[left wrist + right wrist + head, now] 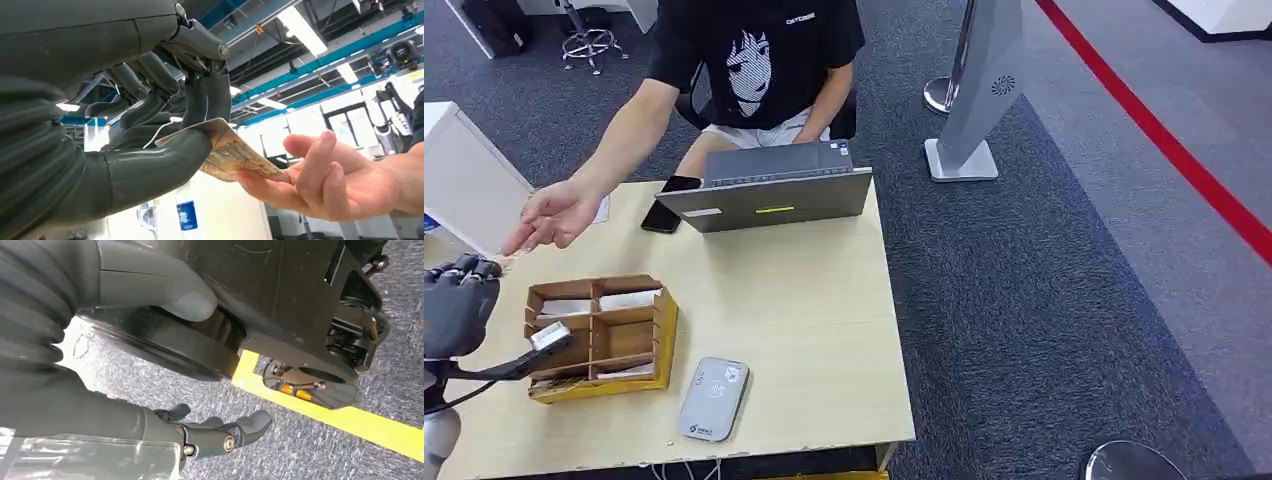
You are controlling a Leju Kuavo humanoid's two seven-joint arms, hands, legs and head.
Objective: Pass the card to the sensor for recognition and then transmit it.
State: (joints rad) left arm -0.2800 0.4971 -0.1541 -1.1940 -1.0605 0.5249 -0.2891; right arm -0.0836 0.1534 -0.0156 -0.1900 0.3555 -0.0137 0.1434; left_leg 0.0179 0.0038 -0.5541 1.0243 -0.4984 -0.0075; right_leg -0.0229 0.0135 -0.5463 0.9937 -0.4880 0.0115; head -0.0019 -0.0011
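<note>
At the left edge of the table (804, 300), one card (235, 152) is pinched between the thumb and fingers (210, 100) of the left hand (459, 300), and its far end is touched by one person's hand (325, 180). On the table one sensor (714, 398), one cardboard box (599, 338) with six compartments, one laptop (769, 190) and one phone (669, 203) are seen. The right hand (150, 385) is held over the carpet with fingers apart, nothing in it.
</note>
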